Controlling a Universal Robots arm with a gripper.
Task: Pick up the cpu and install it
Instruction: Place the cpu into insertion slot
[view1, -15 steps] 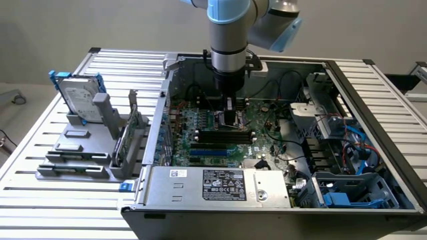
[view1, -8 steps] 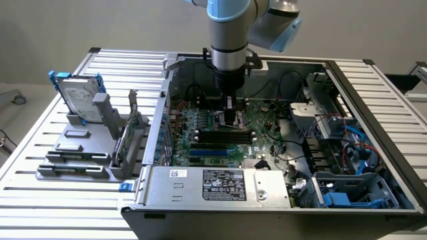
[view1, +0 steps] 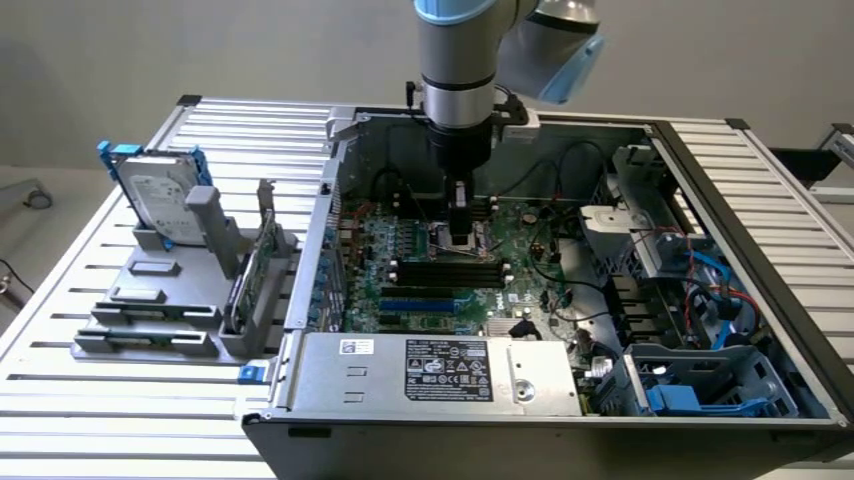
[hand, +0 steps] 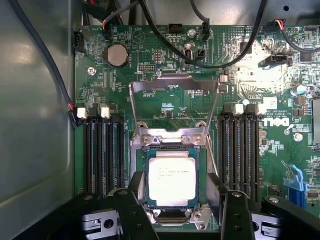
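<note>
Exterior view, from its left: a hard drive in a blue frame is standing upright on a grey rack beside the open computer case. Toward the middle, the arm is reaching straight down into the case with its wrist vertical. The gripper is hanging just over the motherboard, beyond the black memory slots. Nearer the camera, the power supply is carrying a black label and a small white sticker, both too small to read. At the exterior view's right, a blue drive cage is sitting in the case's corner.

Wrist view: the gripper is holding its fingers spread wide, gripping nothing. The cpu is lying flat in its socket between them, and the metal load plate is standing raised beyond it. The chip's printed lines are too fine to read. White letters on the board are spelling DELL.
</note>
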